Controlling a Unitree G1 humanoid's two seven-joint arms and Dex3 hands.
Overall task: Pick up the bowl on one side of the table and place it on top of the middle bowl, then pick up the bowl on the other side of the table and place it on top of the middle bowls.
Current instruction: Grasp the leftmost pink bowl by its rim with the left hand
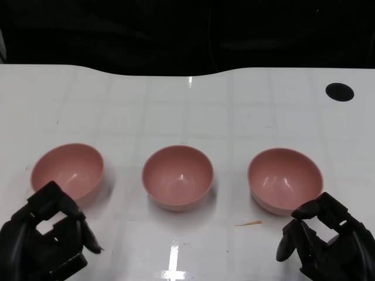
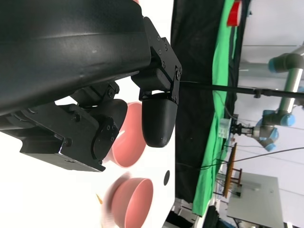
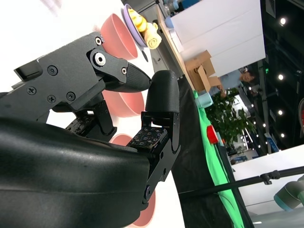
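Bowls: left (image 1: 67, 171), middle (image 1: 177, 176), right (image 1: 285, 178) in a row toward the tabletop (image 1: 176, 105) near edge, unstacked. Left hand (image 1: 50, 234) and right hand (image 1: 325, 237) empty, fingers apart, staged in front of side bowls for pickup.

Matte black hands (image 1: 50, 240), blocky screw-fastened housings, rounded fingers (image 2: 159, 118).

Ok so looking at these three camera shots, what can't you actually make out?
- Left bowl, head view: its near rim sits behind the left hand.
- Right bowl, head view: the right hand covers its near lower edge, so touch or gap cannot be told.
- Both hands, head view: cut off by the lower edge.
- Left wrist view: a bowl is partly hidden by the fingers.
- Right wrist view: the hand blocks most of the bowls.
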